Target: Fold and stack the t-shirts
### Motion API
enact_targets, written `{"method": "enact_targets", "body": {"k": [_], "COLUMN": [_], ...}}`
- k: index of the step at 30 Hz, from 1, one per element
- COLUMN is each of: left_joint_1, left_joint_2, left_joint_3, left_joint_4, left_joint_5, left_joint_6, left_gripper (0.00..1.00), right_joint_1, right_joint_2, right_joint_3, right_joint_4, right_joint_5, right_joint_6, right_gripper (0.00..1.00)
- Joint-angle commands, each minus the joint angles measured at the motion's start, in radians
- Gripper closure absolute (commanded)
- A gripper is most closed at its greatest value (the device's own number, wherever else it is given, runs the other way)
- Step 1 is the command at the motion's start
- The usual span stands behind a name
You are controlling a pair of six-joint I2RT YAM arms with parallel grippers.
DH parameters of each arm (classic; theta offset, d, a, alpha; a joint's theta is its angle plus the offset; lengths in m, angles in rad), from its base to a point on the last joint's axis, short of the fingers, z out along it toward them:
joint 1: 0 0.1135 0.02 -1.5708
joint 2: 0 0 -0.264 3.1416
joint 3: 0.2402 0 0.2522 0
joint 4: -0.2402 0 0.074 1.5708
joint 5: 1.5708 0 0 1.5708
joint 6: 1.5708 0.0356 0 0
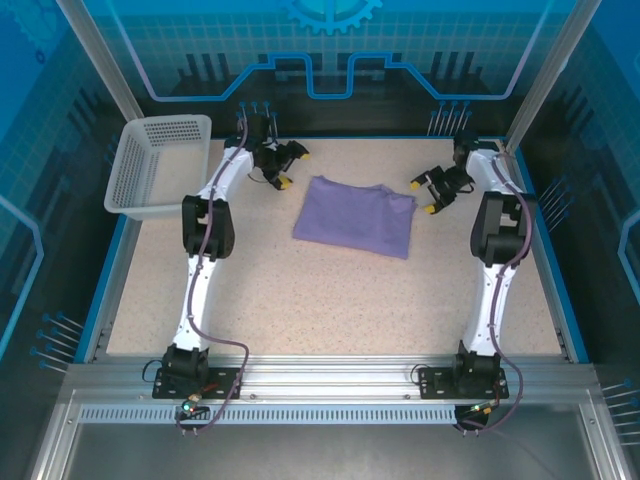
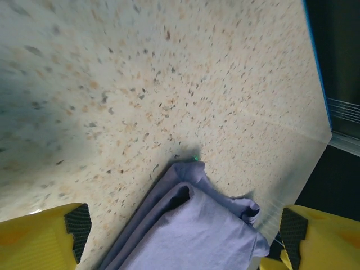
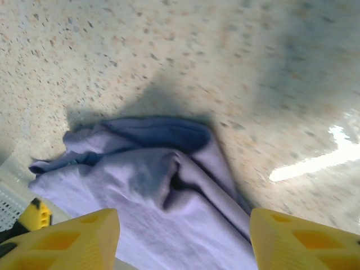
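Note:
A lavender t-shirt (image 1: 357,217) lies folded into a rough rectangle at the far middle of the table. My left gripper (image 1: 288,168) hovers just off its far left corner, jaws open and empty. In the left wrist view the folded corner of the t-shirt (image 2: 197,225) lies between and below the yellow fingers (image 2: 39,239). My right gripper (image 1: 432,192) hangs by the far right corner, also open with nothing held. The right wrist view looks down on the rumpled layers of the t-shirt (image 3: 152,191) between its yellow fingers (image 3: 304,242).
A pale mesh basket (image 1: 158,165) stands at the far left corner of the speckled table (image 1: 320,310). Blue edging runs along the table's sides, with dark walls beyond.

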Motion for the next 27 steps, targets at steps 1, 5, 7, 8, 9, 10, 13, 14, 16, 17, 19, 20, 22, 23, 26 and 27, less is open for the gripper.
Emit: {"method": "enact_targets", "body": {"k": [1,5,7,8,9,10,13,14,16,17,19,20,22,23,26,27], "left_joint_1": [-0.033,-0.120,-0.169,-0.189,-0.213,-0.235,-0.275,-0.280,-0.288,-0.288,-0.272,-0.263,-0.245,-0.237,-0.213,-0.206], "left_joint_2": [-0.228,-0.376,-0.397,-0.397,-0.391,-0.387,-0.373,-0.362,-0.332,-0.321,-0.322,-0.331,-0.351,-0.361,-0.436,-0.464], "left_joint_3": [-0.103,-0.314,-0.385,-0.405,-0.420,-0.435,-0.502,-0.517,-0.545,-0.559,-0.629,-0.676,-0.772,-0.805,-0.949,-0.996], "left_joint_4": [-0.001,0.005,0.011,0.004,-0.011,-0.027,-0.007,-0.008,-0.032,-0.055,-0.064,-0.047,-0.020,-0.021,0.015,0.034], "left_joint_5": [-0.091,-0.163,-0.141,-0.127,-0.123,-0.126,-0.109,-0.109,-0.155,-0.204,-0.284,-0.303,-0.339,-0.354,-0.382,-0.380], "left_joint_6": [0.069,0.154,0.193,0.213,0.243,0.267,0.304,0.313,0.337,0.334,0.314,0.302,0.289,0.286,0.265,0.257], "left_gripper": [0.15,0.36,0.43,0.45,0.46,0.47,0.47,0.46,0.46,0.47,0.47,0.47,0.46,0.46,0.43,0.42], "right_joint_1": [0.021,0.102,0.146,0.165,0.189,0.210,0.268,0.285,0.311,0.313,0.296,0.286,0.269,0.263,0.248,0.246], "right_joint_2": [-0.205,-0.366,-0.399,-0.402,-0.401,-0.395,-0.326,-0.292,-0.219,-0.190,-0.149,-0.144,-0.160,-0.170,-0.184,-0.191], "right_joint_3": [-0.139,-0.380,-0.466,-0.490,-0.518,-0.541,-0.545,-0.530,-0.485,-0.477,-0.493,-0.518,-0.579,-0.598,-0.631,-0.636], "right_joint_4": [0.044,0.197,0.244,0.254,0.280,0.310,0.348,0.342,0.296,0.268,0.231,0.234,0.251,0.254,0.252,0.253], "right_joint_5": [0.031,0.006,-0.016,-0.016,-0.021,-0.030,-0.055,-0.056,-0.017,0.004,0.032,0.035,0.052,0.062,0.063,0.065], "right_joint_6": [0.021,-0.001,-0.004,-0.001,0.004,0.011,0.021,0.009,-0.025,-0.027,-0.013,-0.005,0.001,-0.003,-0.031,-0.040], "right_gripper": [0.36,0.48,0.59,0.63,0.64,0.65,0.66,0.66,0.66,0.67,0.65,0.65,0.62,0.61,0.55,0.52]}}
